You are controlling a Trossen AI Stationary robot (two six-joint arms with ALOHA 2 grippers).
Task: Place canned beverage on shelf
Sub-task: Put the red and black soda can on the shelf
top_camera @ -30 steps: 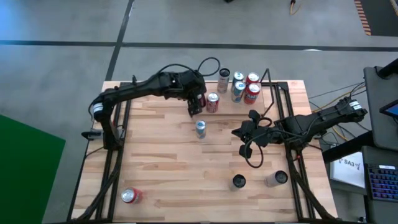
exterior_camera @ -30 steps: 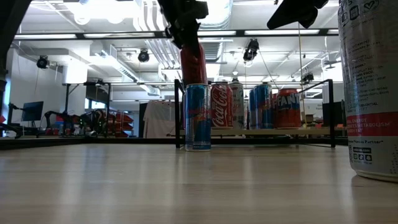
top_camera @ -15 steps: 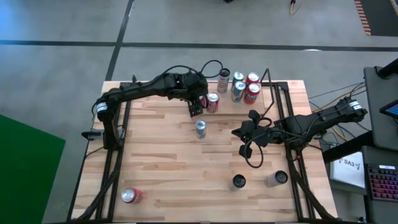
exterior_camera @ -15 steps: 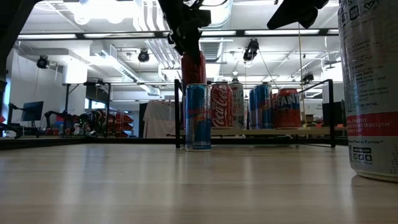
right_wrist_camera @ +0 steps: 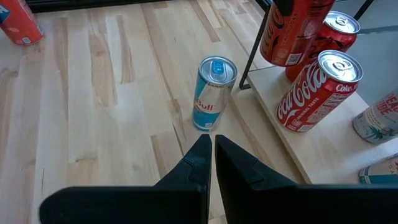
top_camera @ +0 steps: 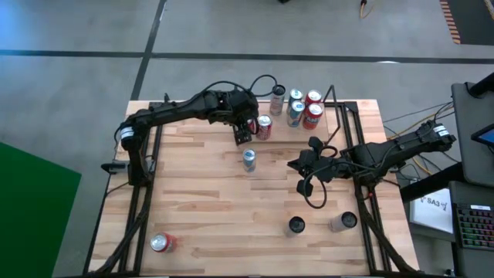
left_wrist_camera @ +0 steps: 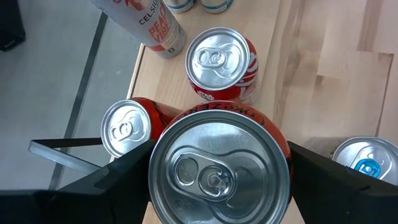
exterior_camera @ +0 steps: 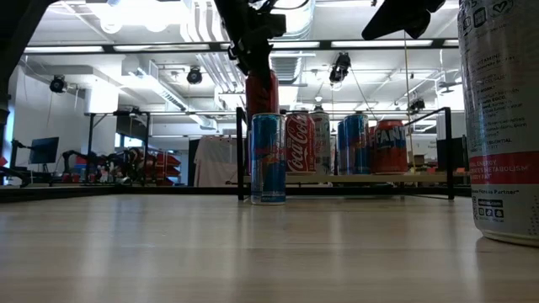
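Can [left_wrist_camera: 219, 168] — red, gripped in the left claw [top_camera: 244, 128] above the shelf [right_wrist_camera: 311, 155] at the counter's far edge, not yet set down; right claw [right_wrist_camera: 209, 155] waited pinched shut, mid-counter.

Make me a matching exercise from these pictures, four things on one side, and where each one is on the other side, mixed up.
Things:
1. red can
2. blue Red Bull can
3. Coca-Cola can
4. right gripper

Places:
A. standing on the shelf
B. held in the left gripper, above the table
C. standing on the tabletop, just off the shelf
D. shut, over the table's middle

Pairs: 1-B, 2-C, 3-A, 4-D
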